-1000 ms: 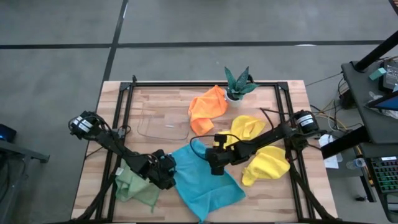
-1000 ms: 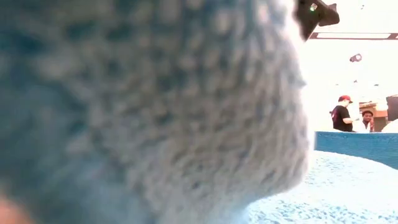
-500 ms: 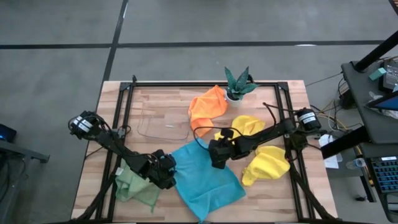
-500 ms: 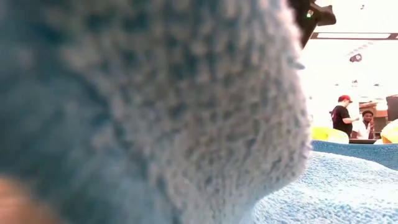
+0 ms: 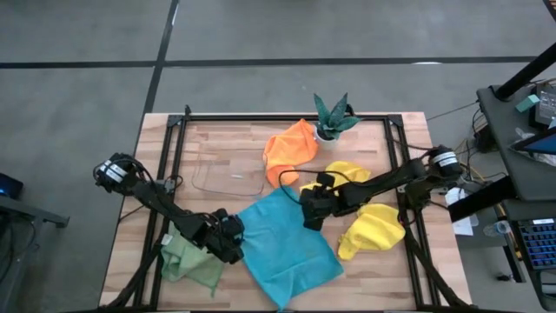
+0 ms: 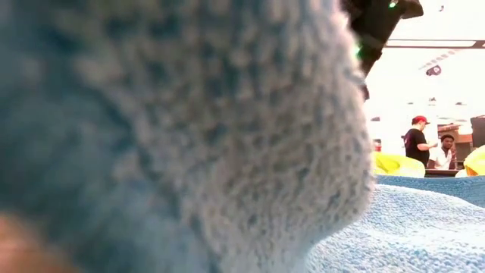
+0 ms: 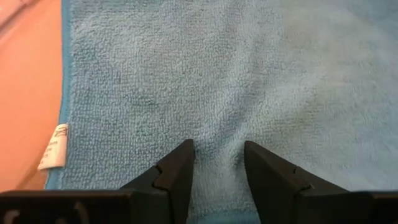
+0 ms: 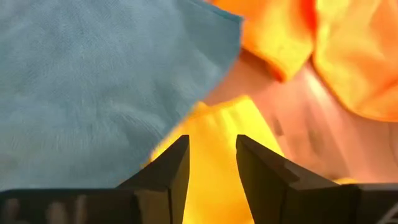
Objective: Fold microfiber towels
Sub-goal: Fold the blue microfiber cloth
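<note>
At the frame's bottom centre, the blue towel (image 5: 287,243) is lying spread flat, unfolded. The left end effector (image 5: 228,243) is open at its left edge; the right end effector (image 5: 311,216), fingers apart and empty, is hanging above its upper corner. Green (image 5: 187,261), yellow (image 5: 373,230) and orange (image 5: 291,149) towels are lying crumpled, awaiting folding.
</note>
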You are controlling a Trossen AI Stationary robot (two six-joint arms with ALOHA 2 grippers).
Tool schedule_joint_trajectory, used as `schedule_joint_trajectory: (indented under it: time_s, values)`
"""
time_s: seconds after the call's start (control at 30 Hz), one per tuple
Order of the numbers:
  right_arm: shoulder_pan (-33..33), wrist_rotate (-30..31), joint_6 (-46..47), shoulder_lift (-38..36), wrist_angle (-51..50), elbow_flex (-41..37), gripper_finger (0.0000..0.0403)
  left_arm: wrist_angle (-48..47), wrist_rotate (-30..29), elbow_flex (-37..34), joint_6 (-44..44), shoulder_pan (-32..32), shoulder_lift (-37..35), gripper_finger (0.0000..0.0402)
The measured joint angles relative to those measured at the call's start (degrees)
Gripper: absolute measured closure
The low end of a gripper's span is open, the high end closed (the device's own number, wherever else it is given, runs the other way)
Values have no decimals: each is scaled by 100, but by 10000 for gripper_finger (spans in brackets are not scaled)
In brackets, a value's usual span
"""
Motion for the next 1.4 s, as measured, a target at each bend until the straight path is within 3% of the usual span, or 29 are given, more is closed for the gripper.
schedule_joint_trajectory:
  time_s: [0.33,0.57,0.77,1.13,1.4]
  values:
    - [480,-84,-402,-1316,41,-820,280,-40,-44,134,294,-4,-598,272]
    - [1034,-715,-396,-1933,548,-1404,280,18,-162,649,814,2,-564,272]
    - [1438,-764,-349,-2012,1221,-1753,280,17,-415,856,893,29,-144,272]
    - [1516,-717,-245,-1680,1607,-1810,285,7,-420,908,896,216,634,272]
    - [1513,-603,-360,-1500,1736,-1810,289,-1308,-492,914,1103,647,691,272]
